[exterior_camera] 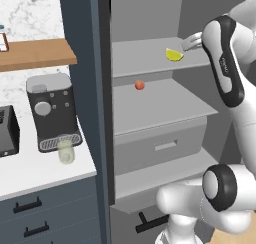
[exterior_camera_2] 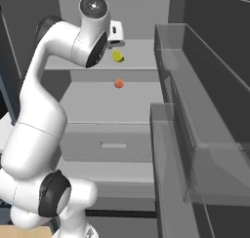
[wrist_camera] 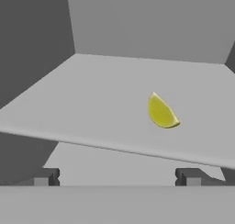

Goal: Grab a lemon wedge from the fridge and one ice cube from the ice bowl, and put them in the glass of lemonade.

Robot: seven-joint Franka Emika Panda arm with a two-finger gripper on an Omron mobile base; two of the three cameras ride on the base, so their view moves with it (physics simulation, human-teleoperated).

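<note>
Reaching into the fridge (exterior_camera: 150, 118) for the wedge (exterior_camera: 174, 54)

The fridge stands open, its top shelf (exterior_camera: 145, 55) bare but for the wedge, which lies near the shelf's front edge on the right; a red fruit (exterior_camera: 139, 85) sits one shelf below it. The hand (wrist_camera: 117, 176) hangs just outside that front edge, spread wide and holding nothing, with the wedge ahead and right of centre. Best to shift toward the wedge, drop low over the shelf, straddle its narrow width, then pinch gently.
</note>
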